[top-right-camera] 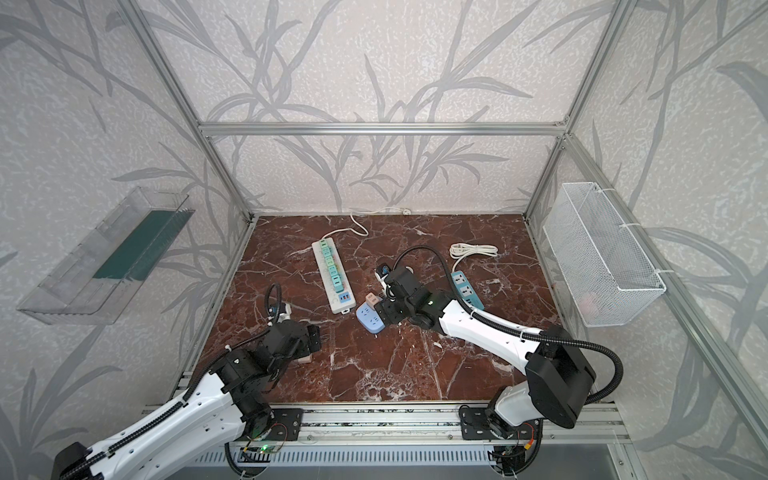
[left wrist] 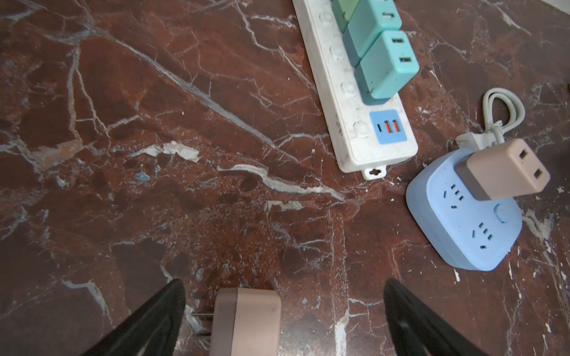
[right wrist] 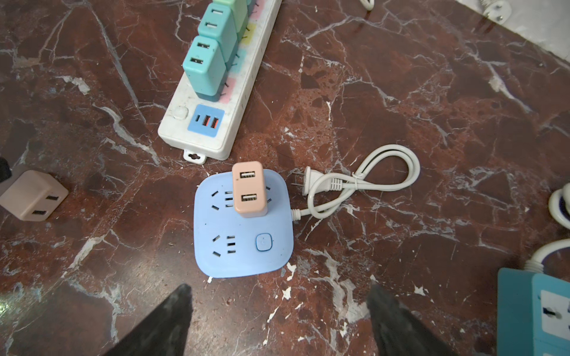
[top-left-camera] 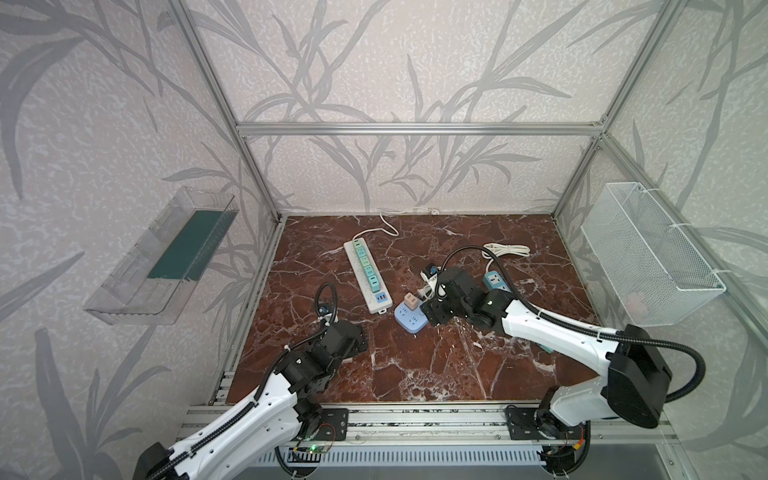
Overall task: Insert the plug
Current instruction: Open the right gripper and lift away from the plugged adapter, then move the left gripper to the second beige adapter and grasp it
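wire basket point(top-left-camera: 648, 253) & clear bin point(top-left-camera: 137, 286) hang on opp. walls.

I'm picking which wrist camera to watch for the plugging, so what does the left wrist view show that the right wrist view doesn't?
Only the left wrist view: the open left gripper straddling the loose charger, whose prongs show. Only the right wrist view: the open right gripper, empty, and a teal power strip. Both: the loose charger, the blue socket with a plugged-in charger, and the white power strip.
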Motion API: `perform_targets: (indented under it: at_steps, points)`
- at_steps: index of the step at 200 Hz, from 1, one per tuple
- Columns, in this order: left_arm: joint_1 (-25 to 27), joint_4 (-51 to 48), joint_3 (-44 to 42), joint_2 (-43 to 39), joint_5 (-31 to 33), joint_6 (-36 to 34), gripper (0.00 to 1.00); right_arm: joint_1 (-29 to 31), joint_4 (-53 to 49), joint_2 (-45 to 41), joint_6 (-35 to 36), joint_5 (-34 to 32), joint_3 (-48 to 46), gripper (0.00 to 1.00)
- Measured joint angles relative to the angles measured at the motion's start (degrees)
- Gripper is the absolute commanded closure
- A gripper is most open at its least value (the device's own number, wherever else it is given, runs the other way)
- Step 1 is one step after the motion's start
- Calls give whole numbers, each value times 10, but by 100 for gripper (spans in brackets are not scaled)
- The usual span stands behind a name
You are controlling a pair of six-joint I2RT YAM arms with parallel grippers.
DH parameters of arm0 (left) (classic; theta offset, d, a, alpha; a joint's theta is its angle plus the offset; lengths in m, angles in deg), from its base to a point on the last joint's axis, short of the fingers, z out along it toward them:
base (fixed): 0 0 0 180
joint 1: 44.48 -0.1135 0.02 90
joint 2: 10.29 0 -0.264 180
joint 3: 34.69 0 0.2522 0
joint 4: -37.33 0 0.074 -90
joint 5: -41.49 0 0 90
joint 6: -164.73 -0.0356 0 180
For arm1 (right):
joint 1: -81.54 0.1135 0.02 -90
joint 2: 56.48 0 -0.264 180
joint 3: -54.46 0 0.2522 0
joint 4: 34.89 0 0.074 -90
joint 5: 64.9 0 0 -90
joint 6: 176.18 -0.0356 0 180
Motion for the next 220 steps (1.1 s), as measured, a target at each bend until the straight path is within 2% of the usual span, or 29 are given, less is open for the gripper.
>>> perform_targets:
  at_steps: [29,55,113,153,195,220]
  points:
    - [-1,6,-19,14,-41,7,1,-2,17,-16,-3,-9,-17,8]
    - [-1,5,-36,-1,-52,16,3,-2,26,-29,-7,-16,-33,7]
    - [-2,5,-44,-4,-75,42,16,-3,31,-32,-12,-18,-40,7]
    - [-2,4,-46,-19,-89,65,21,-4,35,-32,-14,-11,-43,7]
    - [-2,23,-50,-24,-124,99,22,-4,36,-32,-16,-9,-44,7]
    - [-2,-12,-31,-13,-122,97,22,-4,38,-32,-16,-7,-44,7]
